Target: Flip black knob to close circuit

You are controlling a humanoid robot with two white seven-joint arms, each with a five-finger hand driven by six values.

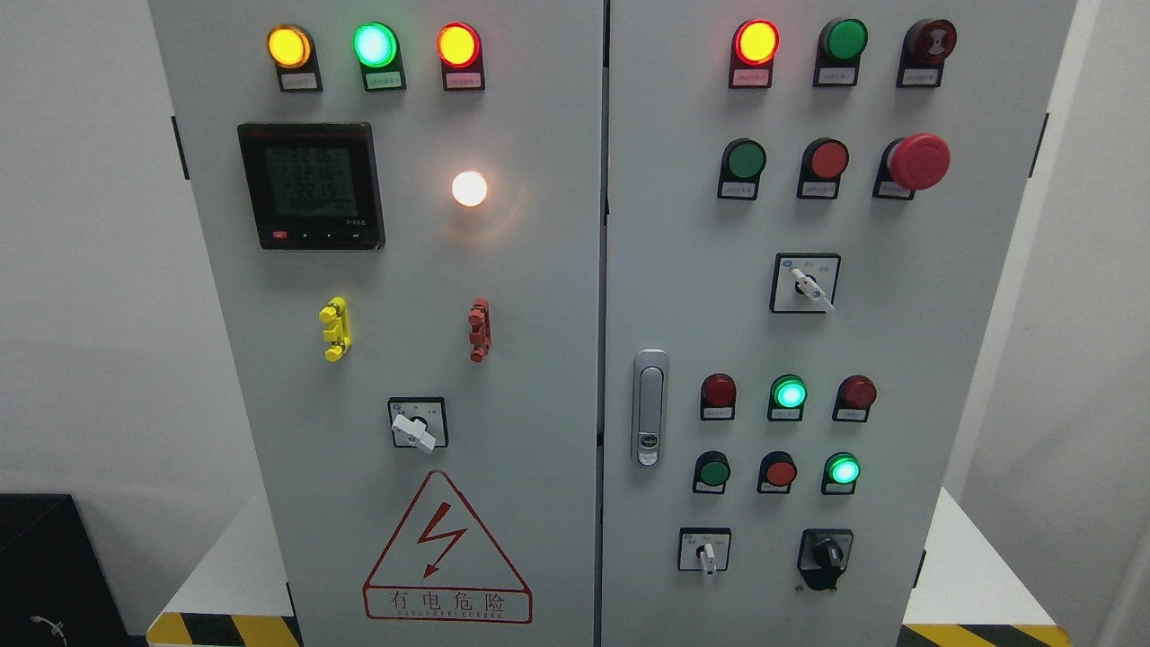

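Note:
A black rotary knob (824, 557) sits at the lower right of the grey control cabinet's right door (943, 359). Its handle points up and slightly right. Left of it is a white selector switch (706, 553) pointing down. Neither of my hands nor arms shows in the head view.
The right door carries lit and unlit indicator lamps, push buttons, a red mushroom stop button (916, 162), a white selector (809, 286) and a door latch (649, 409). The left door (539, 359) has a meter (311, 186), lamps, a white selector (415, 429) and a hazard triangle (445, 553).

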